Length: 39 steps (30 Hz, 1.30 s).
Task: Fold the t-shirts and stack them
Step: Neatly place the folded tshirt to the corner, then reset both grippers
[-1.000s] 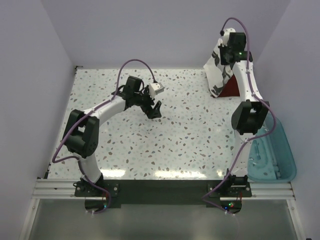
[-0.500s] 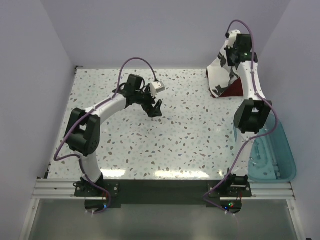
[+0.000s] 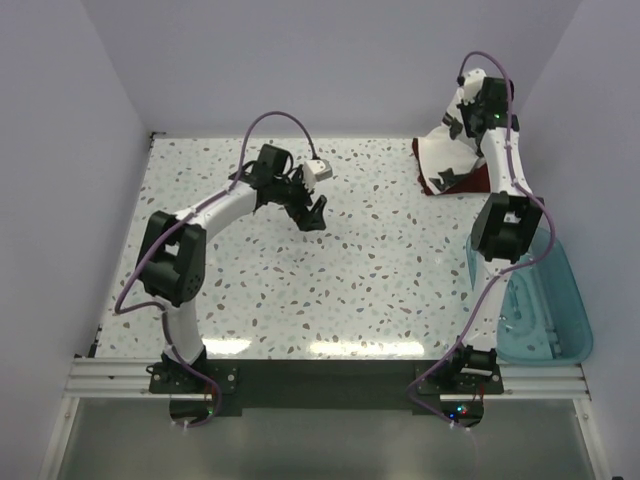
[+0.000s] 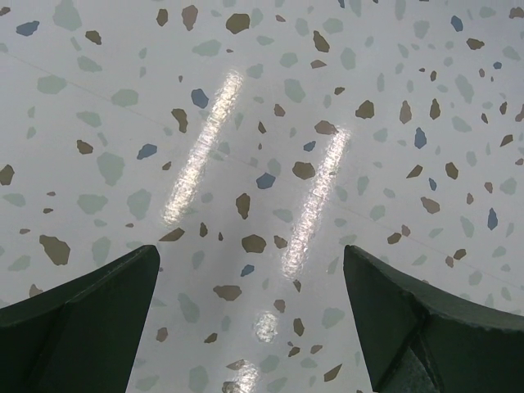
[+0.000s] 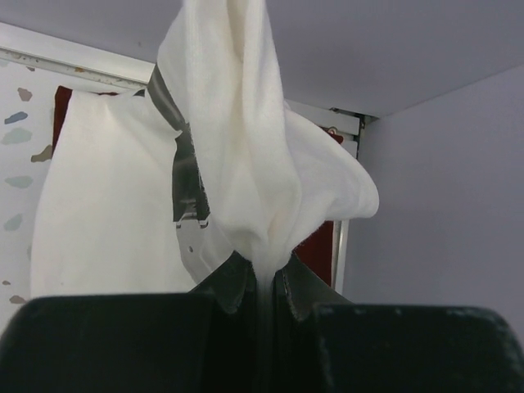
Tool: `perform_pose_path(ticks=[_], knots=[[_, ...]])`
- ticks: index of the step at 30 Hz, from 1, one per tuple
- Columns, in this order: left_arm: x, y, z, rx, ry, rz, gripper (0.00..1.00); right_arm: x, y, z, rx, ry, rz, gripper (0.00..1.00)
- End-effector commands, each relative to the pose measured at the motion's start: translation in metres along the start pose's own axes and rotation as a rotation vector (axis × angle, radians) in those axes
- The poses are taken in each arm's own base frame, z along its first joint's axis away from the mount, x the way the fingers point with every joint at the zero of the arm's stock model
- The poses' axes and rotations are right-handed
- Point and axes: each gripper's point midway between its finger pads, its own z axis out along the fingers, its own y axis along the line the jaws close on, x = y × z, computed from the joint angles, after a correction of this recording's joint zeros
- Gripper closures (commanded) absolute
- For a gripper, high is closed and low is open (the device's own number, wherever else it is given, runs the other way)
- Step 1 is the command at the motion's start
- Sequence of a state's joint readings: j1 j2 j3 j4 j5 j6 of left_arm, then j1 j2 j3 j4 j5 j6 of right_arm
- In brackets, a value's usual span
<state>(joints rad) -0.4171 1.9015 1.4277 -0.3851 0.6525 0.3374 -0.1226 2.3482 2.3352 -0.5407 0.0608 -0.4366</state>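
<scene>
The white t-shirt [image 3: 447, 148] with a dark print hangs from my right gripper [image 3: 474, 108] at the table's far right corner, its lower part draped on the table. In the right wrist view the right gripper [image 5: 266, 274] is shut on a bunched fold of the white t-shirt [image 5: 237, 147]. Under and behind it lies the dark red t-shirt [image 3: 468, 181], only an edge showing; a strip of the dark red t-shirt [image 5: 321, 244] shows by the wall. My left gripper [image 3: 312, 213] hovers open over the table's middle left; the left gripper [image 4: 250, 278] has only bare table between its fingers.
A translucent teal bin [image 3: 545, 305] sits at the right edge beside the right arm's base. Walls close in the table on the left, back and right. The speckled tabletop [image 3: 380, 270] lies between the arms.
My right gripper has carried the white t-shirt further right and lower, uncovering more table. The left arm has shifted slightly right and away.
</scene>
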Motion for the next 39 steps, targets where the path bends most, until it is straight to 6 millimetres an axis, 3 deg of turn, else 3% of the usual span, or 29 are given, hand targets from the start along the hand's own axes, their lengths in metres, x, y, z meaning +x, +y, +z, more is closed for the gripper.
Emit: perform_pose_path(ticks=[1, 4, 5, 7, 8, 10, 13, 15, 21, 24, 26, 31, 32, 34, 35, 36, 39], knots=[[-0.019, 0.005, -0.001, 0.009, -0.035, 0.043, 0.00, -0.034, -0.033, -0.003, 0.088, -0.133, -0.027, 1.00], [-0.022, 0.007, 0.000, 0.009, -0.032, 0.043, 0.00, -0.027, -0.042, 0.004, 0.115, -0.129, -0.035, 1.00], [-0.021, 0.007, 0.000, 0.010, -0.028, 0.040, 0.00, -0.025, -0.044, 0.006, 0.127, -0.126, -0.050, 0.93], [-0.021, 0.008, 0.001, 0.010, -0.025, 0.038, 0.00, -0.015, -0.050, 0.011, 0.167, -0.102, -0.060, 0.63], [-0.022, 0.009, 0.001, 0.008, -0.022, 0.038, 0.00, -0.016, -0.058, 0.012, 0.212, -0.109, -0.070, 0.36], [-0.025, 0.010, 0.000, 0.003, -0.025, 0.042, 0.00, -0.017, -0.066, 0.011, 0.245, -0.109, -0.078, 0.21], [-0.024, 0.012, -0.001, -0.009, -0.019, 0.042, 0.00, -0.016, -0.077, 0.007, 0.272, -0.099, -0.064, 0.19], [-0.026, 0.011, -0.003, -0.015, -0.023, 0.035, 0.00, -0.026, -0.080, -0.004, 0.272, -0.127, -0.063, 0.18], [-0.028, 0.006, -0.006, -0.011, -0.047, 0.003, 0.00, -0.040, -0.071, -0.023, 0.206, -0.179, -0.052, 0.14], [-0.035, 0.003, -0.011, -0.021, -0.072, 0.000, 0.00, -0.043, -0.059, -0.035, 0.144, -0.178, -0.024, 0.07], [-0.040, 0.003, -0.016, -0.037, -0.089, -0.001, 0.00, -0.051, -0.049, -0.053, 0.077, -0.193, 0.016, 0.01], [-0.058, 0.008, -0.036, -0.101, -0.127, -0.003, 0.00, -0.060, -0.016, -0.094, -0.055, -0.192, 0.103, 0.01], [-0.063, 0.010, -0.041, -0.120, -0.137, -0.013, 0.00, -0.073, -0.010, -0.115, -0.087, -0.232, 0.106, 0.01], [-0.070, 0.018, -0.054, -0.157, -0.145, -0.029, 0.00, -0.066, 0.006, -0.125, -0.134, -0.211, 0.125, 0.02], [-0.074, 0.019, -0.060, -0.168, -0.152, -0.034, 0.00, -0.077, 0.011, -0.147, -0.154, -0.246, 0.123, 0.01], [-0.079, 0.026, -0.069, -0.191, -0.163, -0.044, 0.00, -0.068, 0.021, -0.148, -0.179, -0.225, 0.131, 0.01], [-0.082, 0.040, -0.093, -0.246, -0.178, -0.091, 0.00, -0.065, 0.052, -0.177, -0.252, -0.217, 0.145, 0.02]])
